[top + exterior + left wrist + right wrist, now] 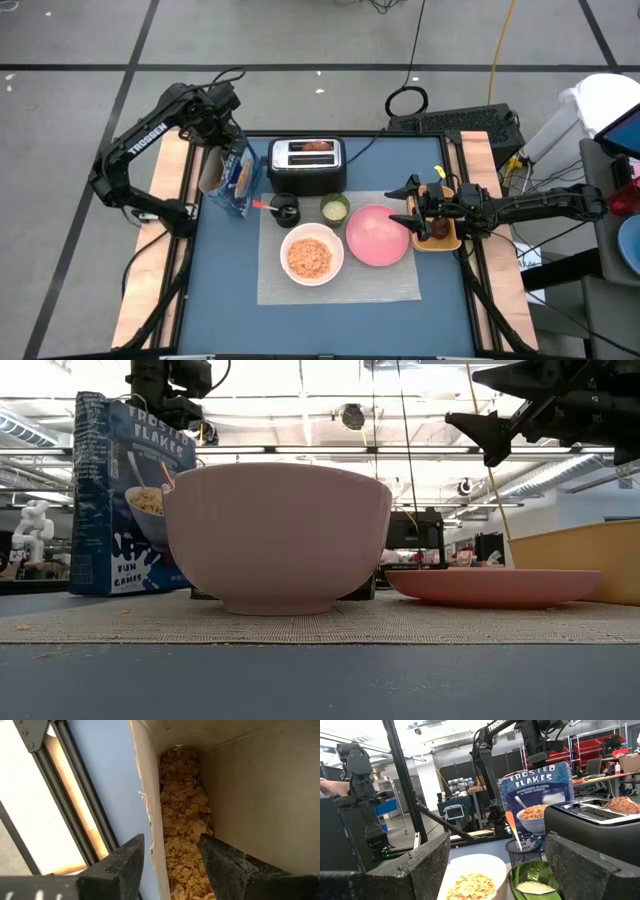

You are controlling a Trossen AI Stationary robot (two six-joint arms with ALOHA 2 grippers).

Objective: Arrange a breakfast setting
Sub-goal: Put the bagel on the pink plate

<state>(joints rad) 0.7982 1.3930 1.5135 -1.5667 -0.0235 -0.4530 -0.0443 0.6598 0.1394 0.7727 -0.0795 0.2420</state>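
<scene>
- The left gripper [226,140] sits at the open top of the blue cereal box [236,178], at about ten o'clock on the table in the overhead view. The left wrist view shows its two fingers [122,865] straddling one cardboard wall of the box, one outside and one inside over the flakes. I cannot tell whether they are pinching that wall or merely standing either side of it.
- The box stands upright on its base, long axis vertical, just off the nine o'clock edge of the grey mat [340,285], beside the toaster [307,165].
- The right gripper [402,206] hovers at three o'clock, fingers spread wide and holding nothing, above the rim of the pink plate [377,236] and the orange tray [440,238].
- The white bowl [311,255] already holds cereal and lies on the mat at about five o'clock from the box. The plate is just beside the bowl. The small green cup [334,208] and the black mesh cup [286,211] with the red-handled spoon [262,205] stand along the mat's twelve o'clock edge.
- Judgement: the left arm is plainly nearer the box, so any move of the box falls to it. The key relation is box to mat, toward about four o'clock.
</scene>
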